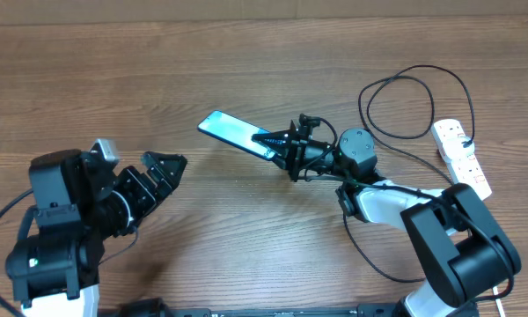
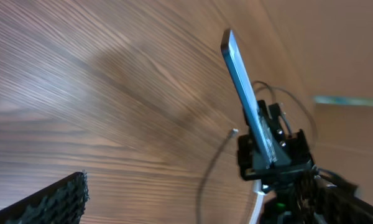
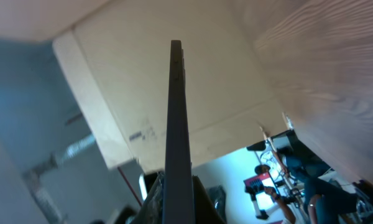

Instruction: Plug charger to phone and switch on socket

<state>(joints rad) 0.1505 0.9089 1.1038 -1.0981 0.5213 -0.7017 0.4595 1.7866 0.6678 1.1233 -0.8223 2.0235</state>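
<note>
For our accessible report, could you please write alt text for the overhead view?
The right tool, shut, holds the phone by one end over the middle of the wooden table. The left tool is open and empty at the left; the white socket and looped black charger lie at the far right.

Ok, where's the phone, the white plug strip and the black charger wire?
phone (image 1: 231, 131): overhead view, on its blue screen.
socket (image 1: 462, 157): overhead view, middle of the white strip.
charger (image 1: 427, 68): overhead view, top of the black cable loop.
</note>
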